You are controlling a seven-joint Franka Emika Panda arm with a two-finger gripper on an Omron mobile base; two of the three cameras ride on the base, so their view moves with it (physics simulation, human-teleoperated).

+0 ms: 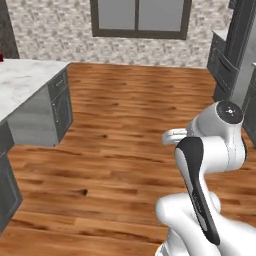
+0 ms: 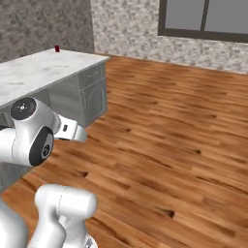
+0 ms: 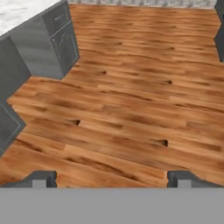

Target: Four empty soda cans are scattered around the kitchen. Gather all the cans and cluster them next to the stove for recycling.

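Over the wood floor (image 3: 131, 100) my jaws hang released, gripping nothing; one soda can (image 2: 57, 49) stands on the worktop (image 2: 43, 72).

No readable text, labels, brands, numbers or signs anywhere. Red soda can (image 2: 57, 49) at about 11 o'clock in the right base view, on the marble worktop (image 2: 43, 72), too small for any label marks to be made out. Cabinet fronts (image 3: 59, 37), wood floor (image 1: 130, 130), stone-brick wall (image 1: 55, 27) and window (image 1: 137, 17) all plain, bare of lettering.
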